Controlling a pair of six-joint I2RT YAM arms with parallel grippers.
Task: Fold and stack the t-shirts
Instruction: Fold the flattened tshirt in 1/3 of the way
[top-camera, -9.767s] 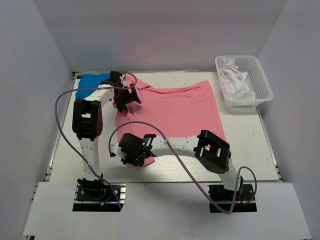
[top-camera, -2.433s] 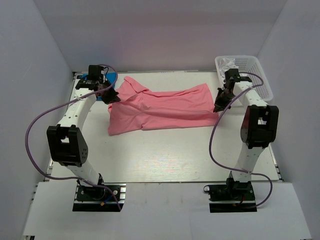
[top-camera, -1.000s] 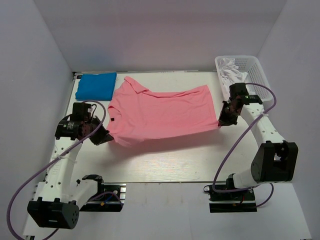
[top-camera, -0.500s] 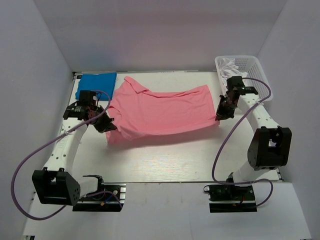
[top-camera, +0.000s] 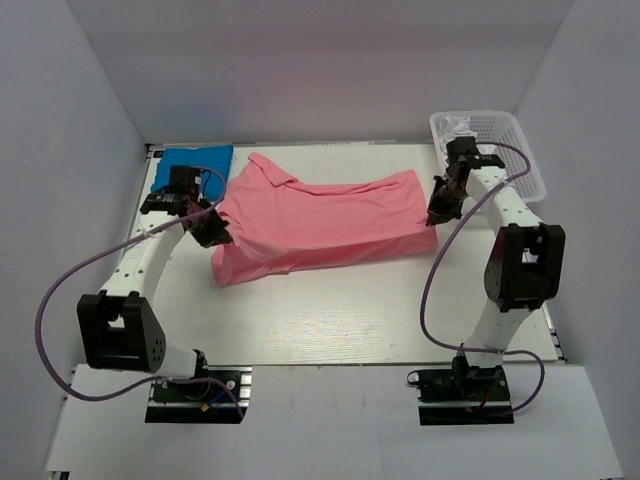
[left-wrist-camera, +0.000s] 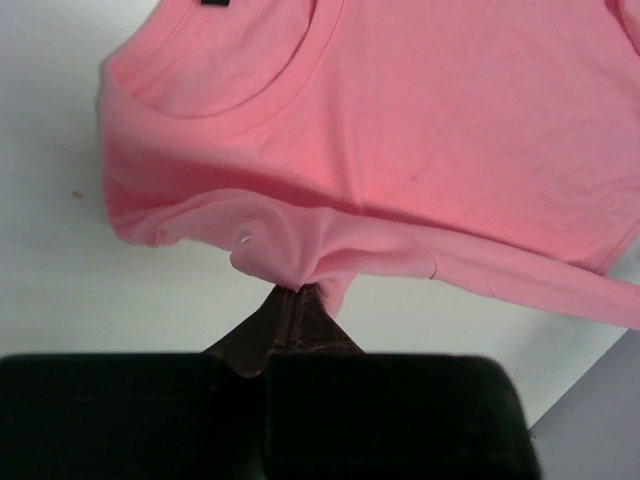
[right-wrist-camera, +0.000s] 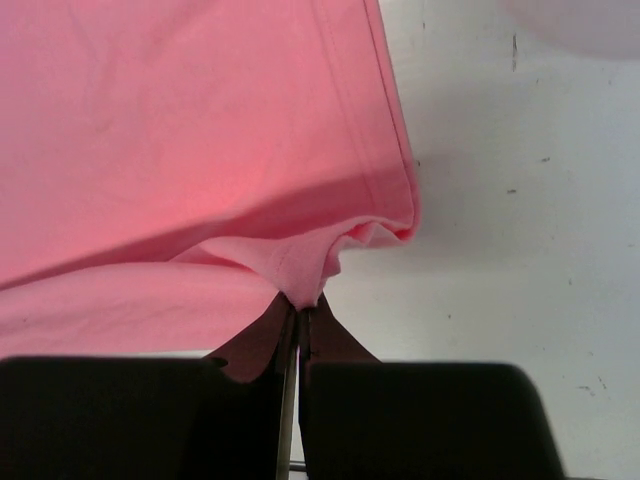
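Two clamped tight, left pincer (left-wrist-camera: 297, 290) pinching pink t-shirt (top-camera: 320, 215), right pincer (right-wrist-camera: 298, 305) pinching its hem

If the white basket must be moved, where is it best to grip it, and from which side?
On the white basket, probably pinch the thin top rim of a long wall, coming straight down: it stands upright and open-topped, so the rim is free.

Robot lab test cell — plain white enclosure walls (top-camera: 90, 120), arm bases bolted to white table (top-camera: 330, 320).
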